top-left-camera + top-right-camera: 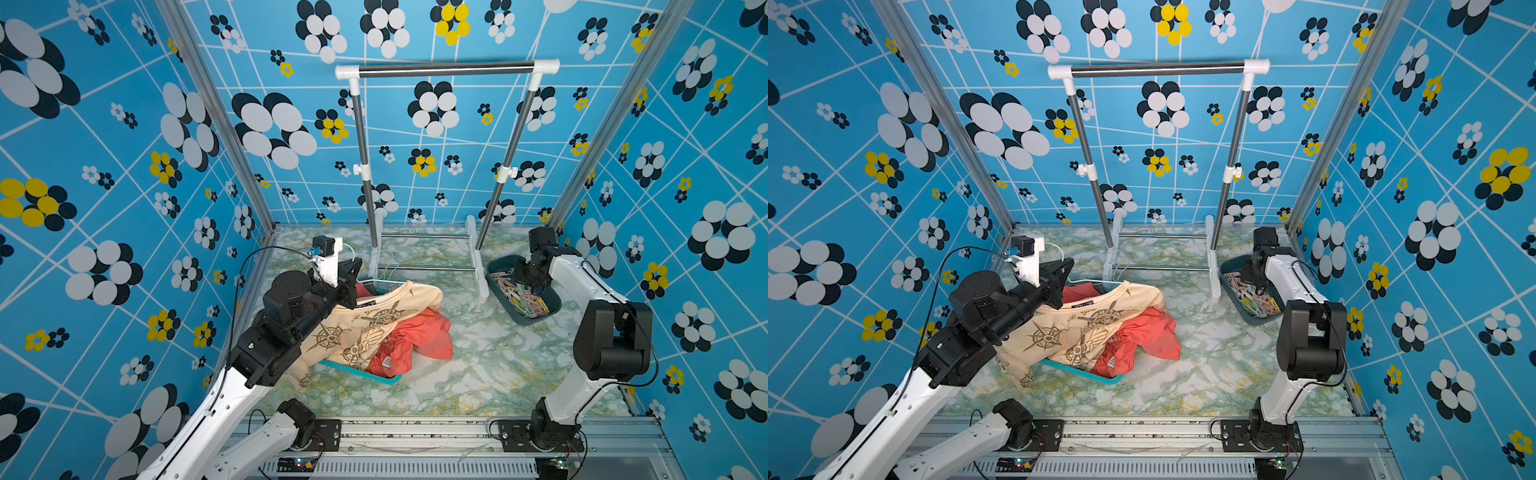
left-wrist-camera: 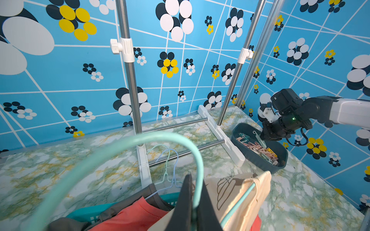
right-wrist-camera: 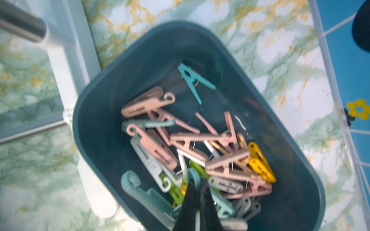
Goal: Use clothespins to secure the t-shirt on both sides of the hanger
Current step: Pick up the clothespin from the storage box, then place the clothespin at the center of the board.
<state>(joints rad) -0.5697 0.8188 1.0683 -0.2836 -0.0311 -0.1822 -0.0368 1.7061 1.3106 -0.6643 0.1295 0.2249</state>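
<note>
Clothespins, pastel plastic [image 3: 200,138], heaped in dark teal bin [image 3: 290,190]; right pincer [image 3: 197,181] closed, apparently nipping mint clothespin [image 3: 193,175]. Left pincer [image 2: 195,192] clamps mint wire hanger [image 2: 120,147] bearing cream t-shirt [image 1: 332,336]. Risk: shallow nip slips on lifting.

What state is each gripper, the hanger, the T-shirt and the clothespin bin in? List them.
Left gripper, fingers shut on the hanger hook.
Right gripper, fingers shut on a pale blue clothespin in the bin.
T-shirt, draped on the hanger, unpinned.
Bin, upright, holding loose clothespins.
</note>
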